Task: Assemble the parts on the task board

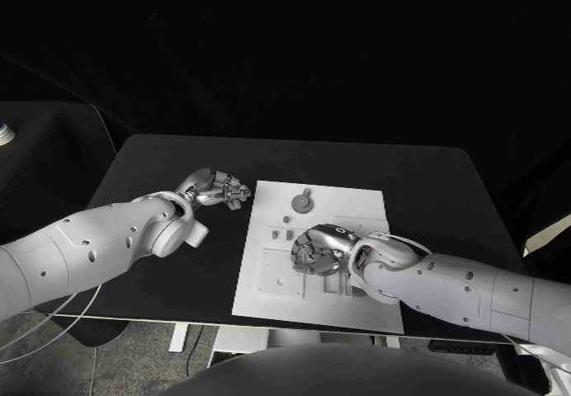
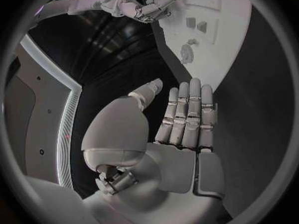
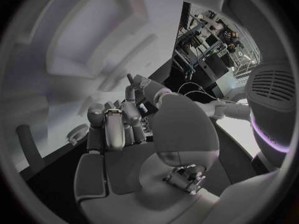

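Scene: a black table [image 1: 441, 177] with a white task board [image 1: 268, 289] in the middle, seen from above; two white robot arms reach in from either side.

Task board: a long rectangle, its long axis running away from the robot, its far end tilted slightly toward the robot's right. It lies just beside the left hand and directly under the right hand.

Left hand [image 1: 215, 188]: hovers over bare table beside the board's far left edge. In the left wrist view its fingers [image 2: 187, 114] lie straight and side by side, the thumb apart, and nothing is in it.

Right hand [image 1: 319, 248]: sits low over the middle of the board, fingers curled down toward the surface. Whether it grips a part or only presses cannot be told; the fingertips hide whatever lies beneath.

Parts: a round disc-shaped part with a small tab [image 1: 304, 200] rests on the board beyond the right hand, its tab pointing away from the robot. Two small block parts [image 1: 274, 235] sit on the board just to the left-hand side of the right hand.

Progress: judged early or midway. Several parts seem to lie loose or unjoined, so most of the assembly appears left to do.
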`<control>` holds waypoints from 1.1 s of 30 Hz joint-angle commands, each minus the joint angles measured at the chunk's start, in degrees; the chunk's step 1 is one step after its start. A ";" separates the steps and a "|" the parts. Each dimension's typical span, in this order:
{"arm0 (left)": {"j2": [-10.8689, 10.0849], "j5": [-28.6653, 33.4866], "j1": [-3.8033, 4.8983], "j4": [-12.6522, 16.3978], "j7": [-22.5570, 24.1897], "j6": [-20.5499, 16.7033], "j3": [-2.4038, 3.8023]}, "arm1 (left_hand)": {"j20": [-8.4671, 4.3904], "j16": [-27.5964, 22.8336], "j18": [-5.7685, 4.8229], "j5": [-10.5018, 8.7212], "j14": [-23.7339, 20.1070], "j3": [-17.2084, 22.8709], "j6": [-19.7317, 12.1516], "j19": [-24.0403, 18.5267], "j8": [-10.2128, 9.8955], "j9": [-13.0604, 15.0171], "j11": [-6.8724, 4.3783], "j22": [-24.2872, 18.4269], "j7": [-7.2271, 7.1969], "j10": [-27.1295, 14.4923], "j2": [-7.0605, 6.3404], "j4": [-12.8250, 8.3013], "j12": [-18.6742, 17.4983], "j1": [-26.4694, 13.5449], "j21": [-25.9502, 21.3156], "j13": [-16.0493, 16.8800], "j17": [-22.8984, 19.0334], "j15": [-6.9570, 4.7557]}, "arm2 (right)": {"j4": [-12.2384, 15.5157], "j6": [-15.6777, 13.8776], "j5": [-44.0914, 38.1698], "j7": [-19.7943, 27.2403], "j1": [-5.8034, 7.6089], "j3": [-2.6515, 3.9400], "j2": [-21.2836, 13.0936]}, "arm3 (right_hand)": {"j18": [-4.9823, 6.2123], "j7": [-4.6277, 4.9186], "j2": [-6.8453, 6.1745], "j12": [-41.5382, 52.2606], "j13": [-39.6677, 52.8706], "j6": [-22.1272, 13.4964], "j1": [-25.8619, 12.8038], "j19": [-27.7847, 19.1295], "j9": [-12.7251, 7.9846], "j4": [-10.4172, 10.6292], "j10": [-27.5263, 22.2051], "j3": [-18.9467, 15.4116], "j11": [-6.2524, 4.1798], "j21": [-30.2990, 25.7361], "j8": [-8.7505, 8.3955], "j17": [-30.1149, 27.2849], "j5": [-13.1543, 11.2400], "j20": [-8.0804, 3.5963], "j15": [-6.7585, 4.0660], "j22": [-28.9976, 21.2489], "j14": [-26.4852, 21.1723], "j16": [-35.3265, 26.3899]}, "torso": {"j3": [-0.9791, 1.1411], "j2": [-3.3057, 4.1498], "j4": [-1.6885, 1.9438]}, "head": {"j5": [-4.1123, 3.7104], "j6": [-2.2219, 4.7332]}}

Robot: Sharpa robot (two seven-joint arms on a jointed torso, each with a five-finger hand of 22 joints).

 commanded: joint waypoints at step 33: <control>0.06 0.34 0.07 0.06 0.23 0.71 0.05 | -0.13 -0.43 0.18 0.17 0.14 -0.31 -0.43 -0.40 -0.27 -0.07 0.00 0.08 -0.12 -0.62 0.30 -0.20 -0.33 -0.19 -0.44 0.07 -0.12 0.15 | 0.47 -0.58 -0.75 -0.03 -0.06 -0.04 -0.18 | 0.78 3.26 0.52 -0.31 -0.10 3.48 -0.12 0.06 0.11 -0.09 -0.05 0.34 0.03 2.74 0.12 0.37 0.25 0.26 -0.11 -0.08 -0.07 0.54 | -0.01 -0.01 0.00 | -0.04 -0.04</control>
